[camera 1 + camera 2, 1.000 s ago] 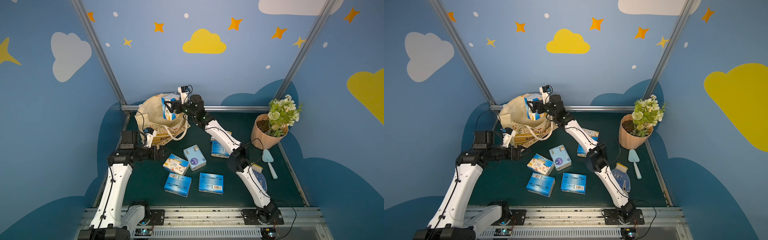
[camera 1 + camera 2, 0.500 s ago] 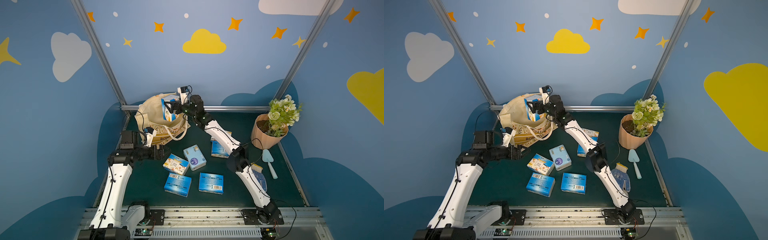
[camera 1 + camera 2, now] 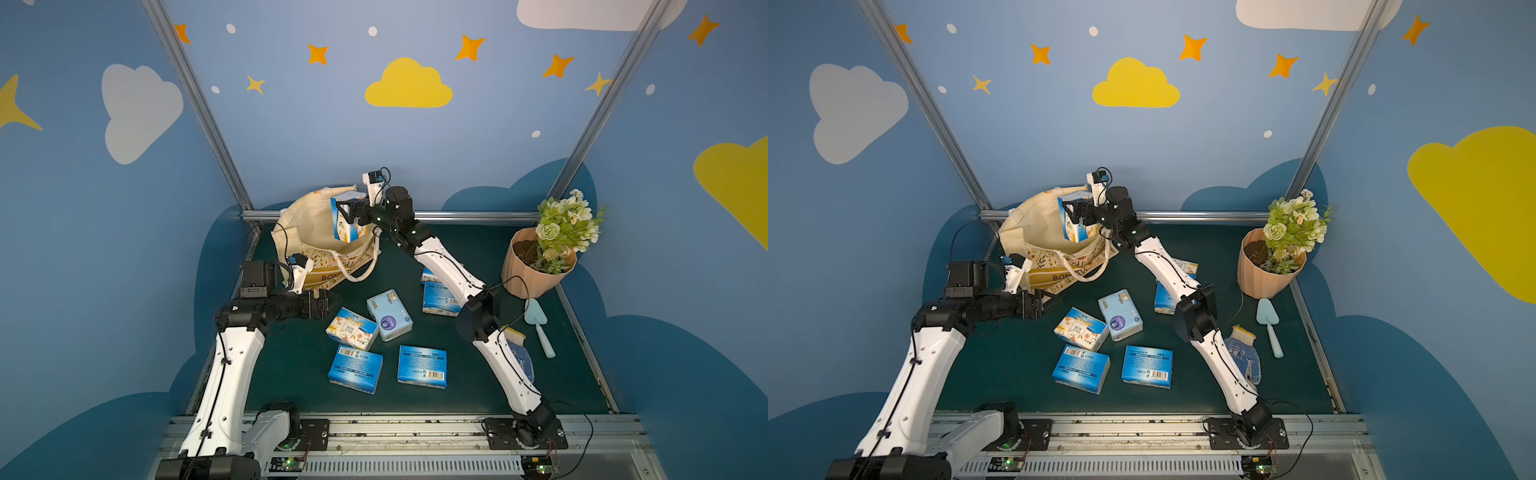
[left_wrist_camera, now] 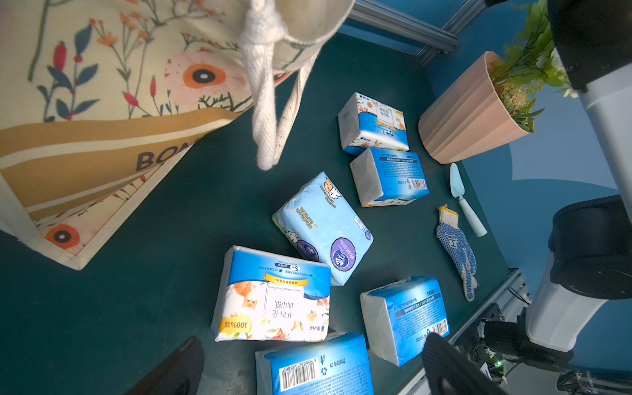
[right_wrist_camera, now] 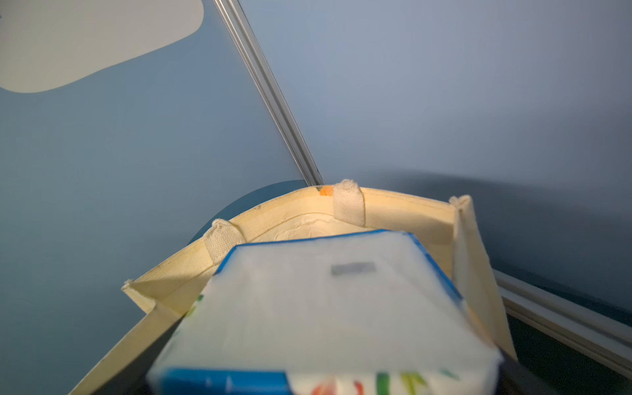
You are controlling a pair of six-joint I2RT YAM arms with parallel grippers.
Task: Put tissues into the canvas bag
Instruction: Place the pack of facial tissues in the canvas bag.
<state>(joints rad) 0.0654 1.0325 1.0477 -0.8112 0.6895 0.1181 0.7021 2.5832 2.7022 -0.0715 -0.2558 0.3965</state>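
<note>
Right claw (image 3: 349, 212) grips one tissue pack (image 3: 343, 233) over the canvas bag (image 3: 307, 224) mouth, far-left corner. Left claw (image 3: 332, 301) open, empty, by bag's near edge. Six packs (image 3: 422, 366) loose on surface (image 3: 291, 374), centre.

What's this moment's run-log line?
right jaws: gripping blue-and-white floral soft-plastic tissue pack over cream canvas tote bag mouth | left jaws: open, empty | six packs on dark green table

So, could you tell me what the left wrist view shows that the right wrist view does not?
Only left wrist: six tissue packs on the table, the glove, trowel, flower pot, and the printed outside of the canvas bag. Only right wrist: a seventh pack, held, close up over the bag's open mouth. Shared: the bag itself.
</note>
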